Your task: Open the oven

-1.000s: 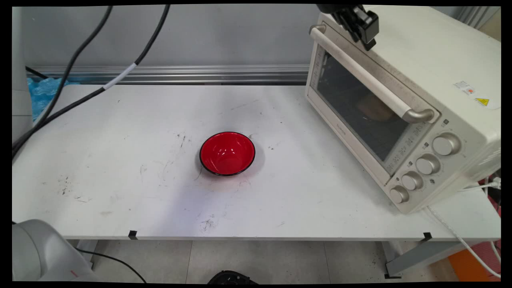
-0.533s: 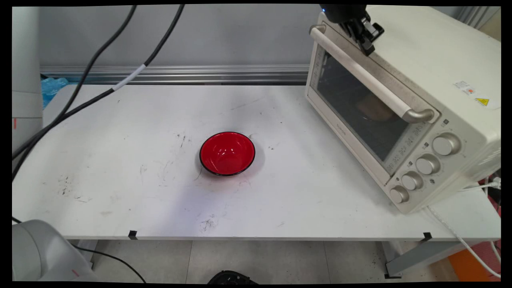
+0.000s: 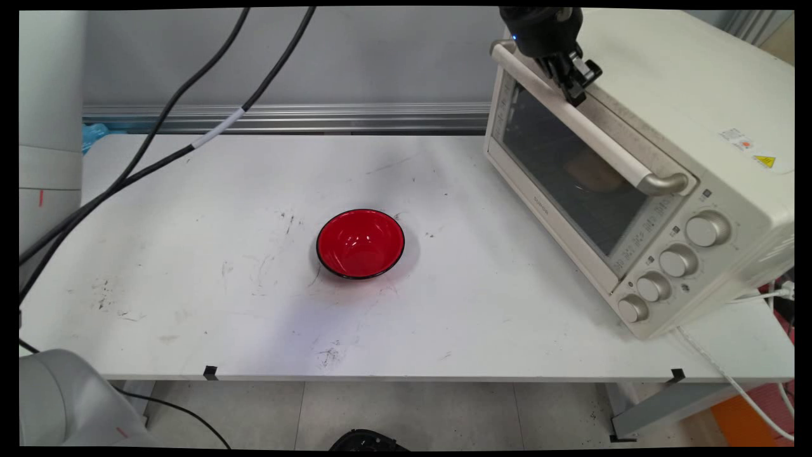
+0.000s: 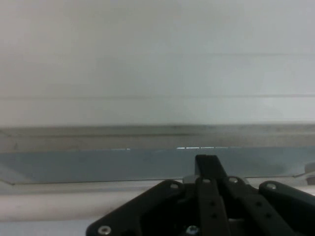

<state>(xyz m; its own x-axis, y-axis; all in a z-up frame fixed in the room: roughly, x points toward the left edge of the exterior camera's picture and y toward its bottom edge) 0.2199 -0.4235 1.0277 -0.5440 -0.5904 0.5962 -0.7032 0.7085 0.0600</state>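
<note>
Two items sit on the desk (image 3: pixel 190 304): a cream toaster oven (image 3: pixel 641 165) on the right side, angled toward the near right corner, and a red bowl (image 3: pixel 360 244) near the middle, well apart from it. Oven door reads as closed, handle bar (image 3: pixel 587 124) running across its top edge; something brownish shows dimly behind the glass, can't identify it. Bowl is upright and looks empty. Gripper (image 3: pixel 574 79) is near the middle of the oven's top front edge, tips right at or just above the handle bar; contact can't be confirmed from the main view. Hand view shows the two fingers pressed together in front of pale oven surfaces and a strip of glass, pinching nothing visible. So as far as the pictures go: door not opened, bowl untouched. Versus the earlier frames, the gripper has dropped lower and shifted slightly along the handle, from up at the picture's top edge down to the bar. Hanging cables (image 3: pixel 190 136) have swung right. Bowl and oven haven't moved.
</note>
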